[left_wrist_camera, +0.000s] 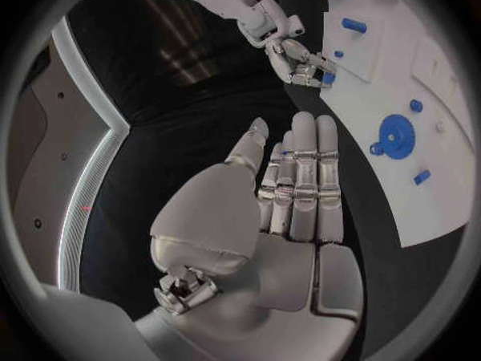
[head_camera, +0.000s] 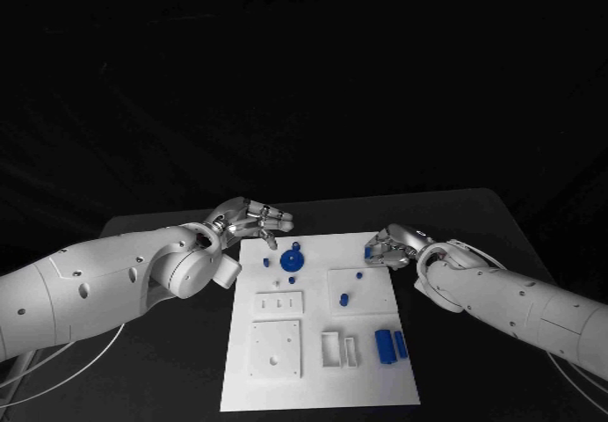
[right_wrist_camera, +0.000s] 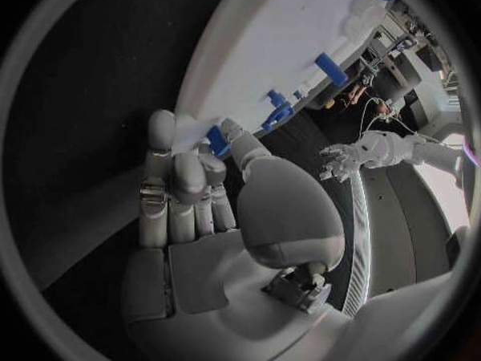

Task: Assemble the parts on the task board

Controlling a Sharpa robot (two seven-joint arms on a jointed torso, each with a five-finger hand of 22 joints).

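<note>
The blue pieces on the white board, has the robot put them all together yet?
Not yet. The blue gear sits on the task board, but two blue pegs lie loose near the front. The right hand pinches a small blue part at the board's edge. The left hand hovers open.

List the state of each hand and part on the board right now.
Left robot hand: empty, fingers straight, beside the task board.
Right robot hand: at the board's edge, pinching a small blue part.
Blue gear: flat on the board.
Two blue cylinders: lying side by side.
</note>
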